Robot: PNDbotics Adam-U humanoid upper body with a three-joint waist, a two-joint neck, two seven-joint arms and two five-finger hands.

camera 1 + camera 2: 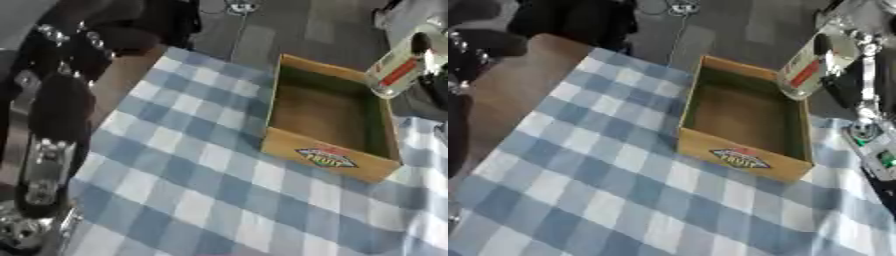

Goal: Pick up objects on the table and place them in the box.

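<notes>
In the left eye view, an open brown cardboard box [328, 125] with a coloured fruit label on its front wall stands on the counter [175, 190], which is covered by a blue and white checked cloth. The box looks empty inside. At its far right corner, a pale cylindrical container with a red label [398, 67] hangs tilted above the rim, held by the right robot hand [430, 50], whose fingers seem to wrap around its upper end, though they are blurred. The left arm, black with silver joints [48, 145], lies along the left edge of the view; I cannot tell whether the left robot hand is open or closed, because it is not clearly seen. In the right eye view, the same container is seen slanting over the far right corner of the box, its lower end just above the rim. To the right of the box, a grey device with a small green light [877, 150] is at the edge of the cloth.
</notes>
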